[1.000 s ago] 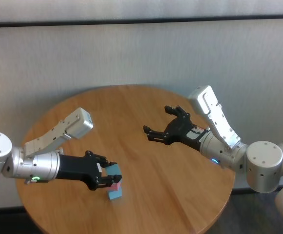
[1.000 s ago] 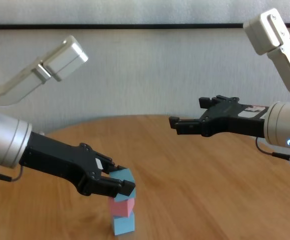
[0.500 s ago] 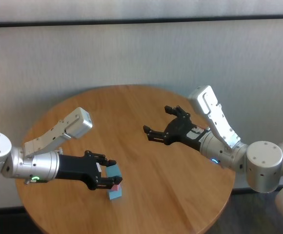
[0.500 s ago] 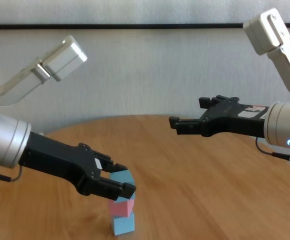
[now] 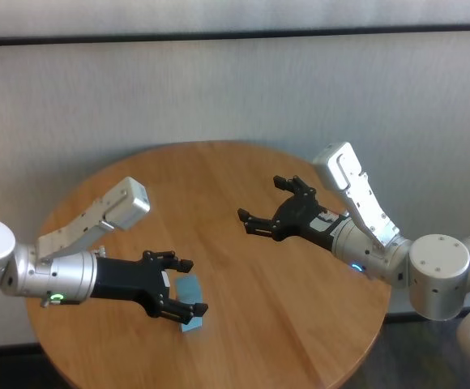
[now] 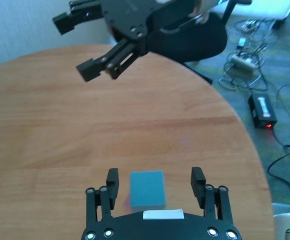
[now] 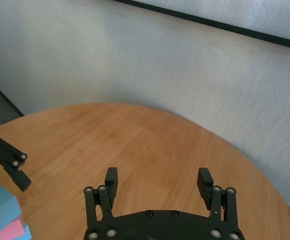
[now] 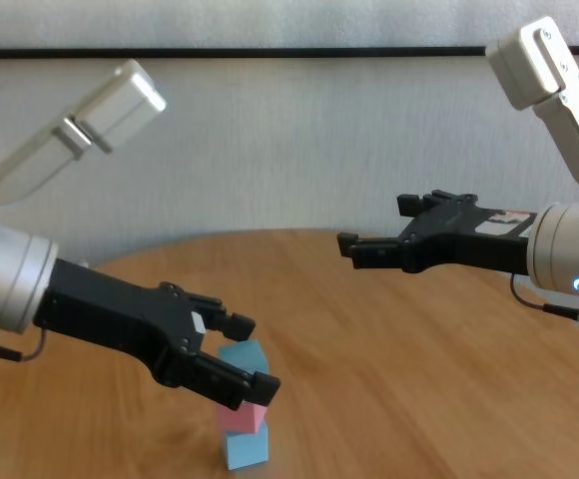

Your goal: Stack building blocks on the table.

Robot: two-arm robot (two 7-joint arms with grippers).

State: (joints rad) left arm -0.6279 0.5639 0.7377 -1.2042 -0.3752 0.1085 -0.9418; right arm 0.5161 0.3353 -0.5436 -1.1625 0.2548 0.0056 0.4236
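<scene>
Since a second ago the left gripper [image 8: 232, 361] has let go: its fingers were clamped on the top light blue block [image 8: 244, 354], now they're spread wide on either side of it, not touching. That block sits on the pink block [image 8: 247, 418], which sits on the bottom light blue block [image 8: 245, 449], near the front-left of the round wooden surface [image 5: 243, 186]. The right gripper [image 5: 261, 207] hasn't budged, fingers apart, hovering over the middle.
</scene>
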